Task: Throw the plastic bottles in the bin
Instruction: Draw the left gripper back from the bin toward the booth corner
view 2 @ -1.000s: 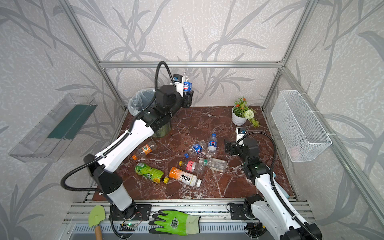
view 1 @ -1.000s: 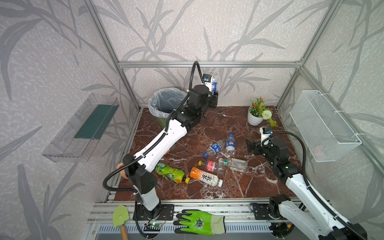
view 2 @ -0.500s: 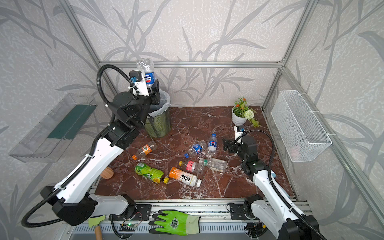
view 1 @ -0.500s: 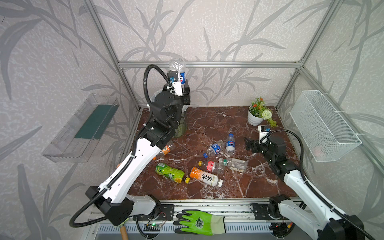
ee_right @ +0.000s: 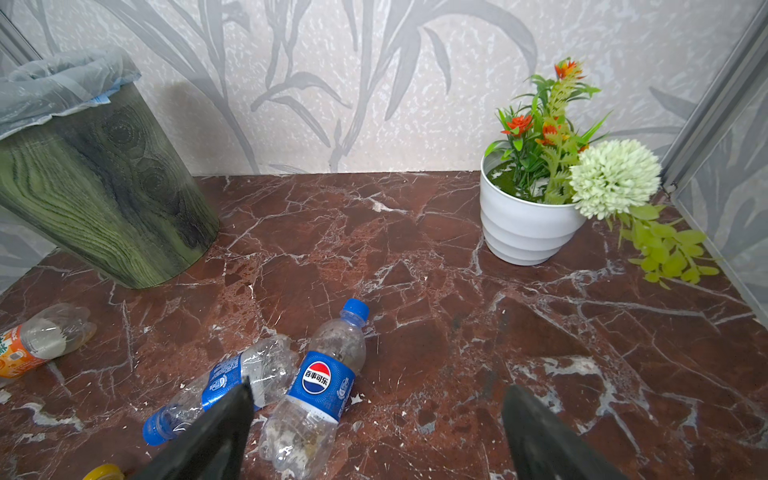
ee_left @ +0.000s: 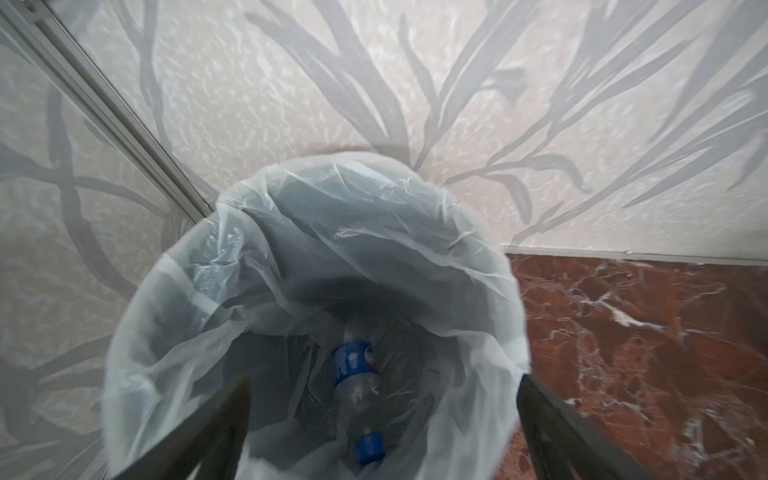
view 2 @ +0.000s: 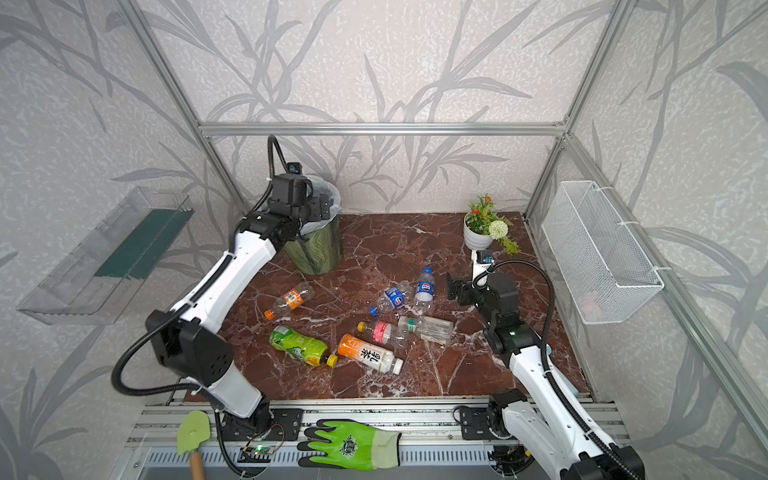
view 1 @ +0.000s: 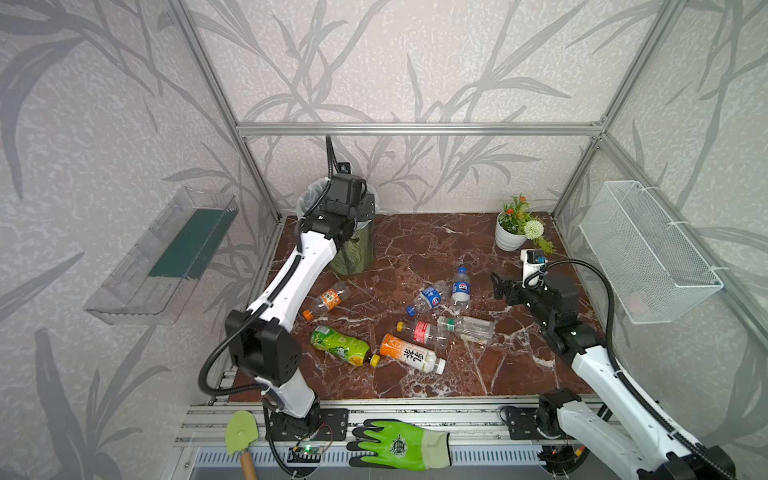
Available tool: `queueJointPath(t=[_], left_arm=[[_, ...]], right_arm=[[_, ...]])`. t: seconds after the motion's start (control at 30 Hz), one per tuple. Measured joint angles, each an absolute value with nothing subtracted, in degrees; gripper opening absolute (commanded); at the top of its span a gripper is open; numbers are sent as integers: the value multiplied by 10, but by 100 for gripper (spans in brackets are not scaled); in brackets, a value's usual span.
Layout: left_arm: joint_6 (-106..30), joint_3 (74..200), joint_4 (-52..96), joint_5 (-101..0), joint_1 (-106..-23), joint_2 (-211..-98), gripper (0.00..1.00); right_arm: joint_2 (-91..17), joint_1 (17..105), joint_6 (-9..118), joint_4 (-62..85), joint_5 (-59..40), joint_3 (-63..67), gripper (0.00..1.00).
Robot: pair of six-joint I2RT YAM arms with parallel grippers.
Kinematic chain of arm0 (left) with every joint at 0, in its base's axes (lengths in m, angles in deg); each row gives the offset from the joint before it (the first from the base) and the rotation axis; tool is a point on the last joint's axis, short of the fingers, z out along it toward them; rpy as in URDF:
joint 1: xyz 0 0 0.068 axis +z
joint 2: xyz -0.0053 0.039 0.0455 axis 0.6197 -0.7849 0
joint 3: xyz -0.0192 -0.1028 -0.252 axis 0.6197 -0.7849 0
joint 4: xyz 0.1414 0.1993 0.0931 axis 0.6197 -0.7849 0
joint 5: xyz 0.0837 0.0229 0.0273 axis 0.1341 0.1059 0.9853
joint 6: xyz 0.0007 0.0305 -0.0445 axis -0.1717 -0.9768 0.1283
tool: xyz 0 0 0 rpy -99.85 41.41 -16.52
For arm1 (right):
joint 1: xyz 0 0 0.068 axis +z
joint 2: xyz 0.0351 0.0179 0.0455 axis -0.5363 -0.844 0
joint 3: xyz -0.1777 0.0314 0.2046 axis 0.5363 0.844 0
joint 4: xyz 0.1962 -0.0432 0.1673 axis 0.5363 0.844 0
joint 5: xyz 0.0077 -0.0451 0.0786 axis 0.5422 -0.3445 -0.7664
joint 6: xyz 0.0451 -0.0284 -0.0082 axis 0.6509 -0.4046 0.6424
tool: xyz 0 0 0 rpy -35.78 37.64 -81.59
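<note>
Bottle in the bin: a clear bottle with a blue label and blue cap lies on the liner at the bottom.
Bin: the bin stands upright in the back-left corner of the bench, its pale liner folded over the rim.
Left fingers: the left fingers hang over the bin's mouth, spread wide apart, with nothing between them.
Bottles on the bench: seven, all lying down.
- The orange-label bottle lies alone near the bin's foot.
- A crushed blue-label bottle lies beside a whole blue-label bottle mid-bench.
- The red-label bottle and the green-collared clear bottle lie just in front of those two.
- The green-wrapped bottle and the orange-and-white bottle lie nearest the front edge.
Right fingers: the right fingers are apart and empty, well above the bench, just beside the blue-label pair.
Around: a white flowerpot stands at the back right, a wire basket hangs on the right wall, and a green glove lies on the front rail.
</note>
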State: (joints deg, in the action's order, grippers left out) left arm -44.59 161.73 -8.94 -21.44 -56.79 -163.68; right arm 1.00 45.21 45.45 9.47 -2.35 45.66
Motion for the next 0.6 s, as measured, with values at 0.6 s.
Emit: queueJointPath(t=[0.6], left_arm=[[-276, 1522, -70, -359, -312, -1659, 99]], right_arm=[[-7, 452, 456, 94, -22, 457, 94]])
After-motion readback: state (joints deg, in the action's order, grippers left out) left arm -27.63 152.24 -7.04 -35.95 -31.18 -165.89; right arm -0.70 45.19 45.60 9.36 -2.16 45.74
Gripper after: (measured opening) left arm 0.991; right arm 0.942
